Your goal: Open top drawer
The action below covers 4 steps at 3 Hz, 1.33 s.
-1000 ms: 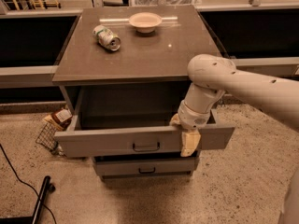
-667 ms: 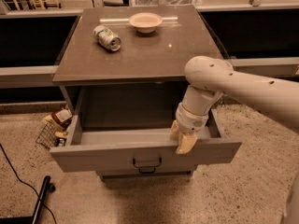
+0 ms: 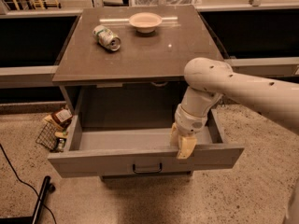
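1. The top drawer [image 3: 93, 162] stands well out beneath the desk [image 3: 140, 55], its handle [image 3: 147, 168] facing front.
2. The hand [image 3: 182, 146] pinches the drawer's front rim (right of centre), one finger each side.

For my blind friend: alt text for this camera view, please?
The top drawer of a grey cabinet stands wide open, the pincer of a pale robot arm on its front edge, right of the handle. A tipped can and a bowl sit on the cabinet.
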Motion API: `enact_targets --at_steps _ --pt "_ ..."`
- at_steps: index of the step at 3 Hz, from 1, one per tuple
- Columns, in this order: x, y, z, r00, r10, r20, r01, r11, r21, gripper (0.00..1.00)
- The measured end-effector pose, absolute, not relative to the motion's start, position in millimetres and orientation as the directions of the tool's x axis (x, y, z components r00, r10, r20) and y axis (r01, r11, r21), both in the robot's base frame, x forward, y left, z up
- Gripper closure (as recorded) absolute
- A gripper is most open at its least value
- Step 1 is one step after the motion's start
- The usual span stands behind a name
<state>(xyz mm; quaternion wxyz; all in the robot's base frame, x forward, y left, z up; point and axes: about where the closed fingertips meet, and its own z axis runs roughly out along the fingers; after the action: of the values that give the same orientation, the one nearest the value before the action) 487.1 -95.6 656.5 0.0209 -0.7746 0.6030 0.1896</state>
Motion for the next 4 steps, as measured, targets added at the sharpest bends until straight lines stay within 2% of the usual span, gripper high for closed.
enact_targets --at_steps 3,4 --pt "493 -105 672 0.219 -0.916 -0.338 -0.946 -0.284 0.158 0.15" --pt "500 -119 699 0.234 -0.908 -0.348 -0.953 -0.286 0.106 0.0"
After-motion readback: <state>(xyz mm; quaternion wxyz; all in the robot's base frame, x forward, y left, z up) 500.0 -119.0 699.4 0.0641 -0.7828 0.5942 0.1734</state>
